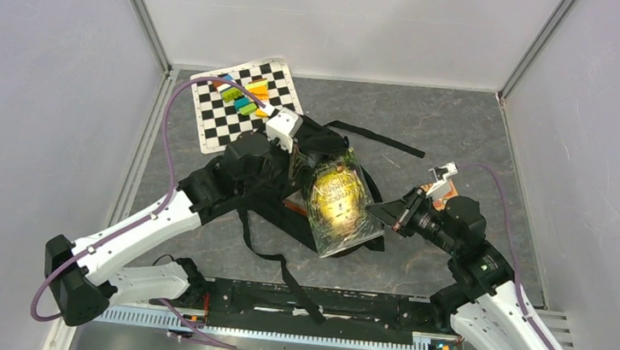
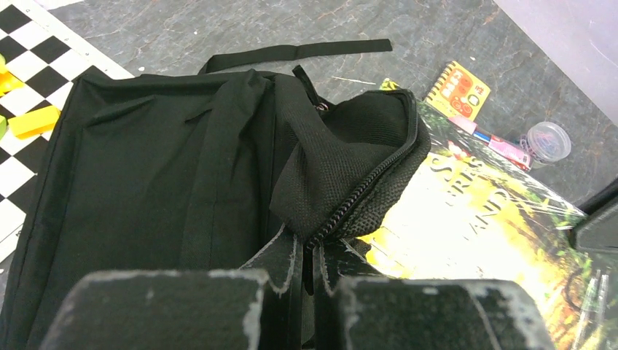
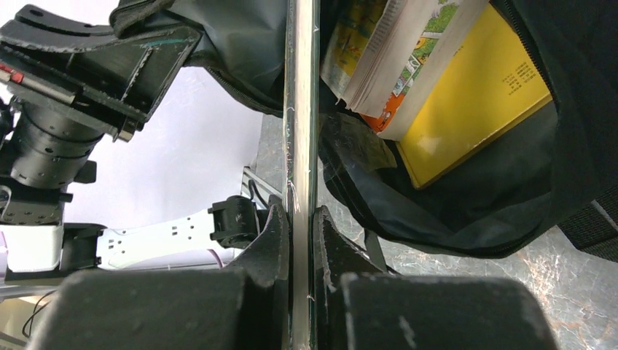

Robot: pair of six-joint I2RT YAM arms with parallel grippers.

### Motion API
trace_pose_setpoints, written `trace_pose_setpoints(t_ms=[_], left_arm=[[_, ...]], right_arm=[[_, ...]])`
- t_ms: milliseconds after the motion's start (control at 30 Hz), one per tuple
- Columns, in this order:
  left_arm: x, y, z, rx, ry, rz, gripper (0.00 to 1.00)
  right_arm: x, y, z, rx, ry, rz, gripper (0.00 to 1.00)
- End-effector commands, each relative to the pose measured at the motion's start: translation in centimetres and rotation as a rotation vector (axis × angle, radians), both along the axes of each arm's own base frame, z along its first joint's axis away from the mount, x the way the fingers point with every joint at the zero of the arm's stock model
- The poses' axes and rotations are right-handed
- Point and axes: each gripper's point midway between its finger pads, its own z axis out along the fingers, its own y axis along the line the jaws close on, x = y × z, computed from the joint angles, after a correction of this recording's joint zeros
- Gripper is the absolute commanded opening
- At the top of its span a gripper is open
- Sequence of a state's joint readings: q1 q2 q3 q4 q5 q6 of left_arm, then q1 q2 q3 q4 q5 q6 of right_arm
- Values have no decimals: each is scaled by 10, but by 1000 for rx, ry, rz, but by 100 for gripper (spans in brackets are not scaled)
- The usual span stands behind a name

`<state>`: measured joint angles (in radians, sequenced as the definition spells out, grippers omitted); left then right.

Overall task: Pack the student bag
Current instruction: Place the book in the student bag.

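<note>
The student bag (image 1: 325, 138) is a black backpack lying in the middle of the table, its long straps (image 1: 280, 268) trailing toward me. My left gripper (image 1: 293, 163) is shut on the bag's zip edge (image 2: 364, 197) and holds the opening up. A glossy yellow-green book (image 1: 340, 202) leans at that opening, and my right gripper (image 1: 384, 212) is shut on its right edge. The right wrist view shows this book edge-on (image 3: 301, 109) between the fingers. Inside the bag's grey lining (image 3: 474, 204) lie a yellow book (image 3: 466, 109) and another book (image 3: 393, 51).
A chessboard mat (image 1: 244, 109) with coloured blocks (image 1: 241, 95) lies at the back left. An orange notebook (image 2: 459, 89), pens (image 2: 499, 146) and a small clear tub (image 2: 548, 141) sit right of the bag. Grey walls close in three sides.
</note>
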<state>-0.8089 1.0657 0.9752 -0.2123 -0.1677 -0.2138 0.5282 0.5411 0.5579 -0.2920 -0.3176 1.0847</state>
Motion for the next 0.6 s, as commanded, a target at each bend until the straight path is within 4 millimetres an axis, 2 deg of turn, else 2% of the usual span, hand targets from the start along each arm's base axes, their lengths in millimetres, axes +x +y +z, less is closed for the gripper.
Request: trace_pose_setpoints(t_ms=[0, 233, 400, 567], left_arm=[[2, -8, 51, -110, -144, -39, 2], [-7, -23, 50, -142, -136, -129, 2], [-12, -31, 49, -157, -132, -185, 2], [-16, -36, 49, -162, -129, -215, 2]], right_arm=[[18, 9, 49, 120, -158, -14, 0], [23, 15, -5, 87, -44, -44, 0], [30, 25, -18, 110, -37, -54, 0], [41, 42, -11, 120, -62, -39, 0]])
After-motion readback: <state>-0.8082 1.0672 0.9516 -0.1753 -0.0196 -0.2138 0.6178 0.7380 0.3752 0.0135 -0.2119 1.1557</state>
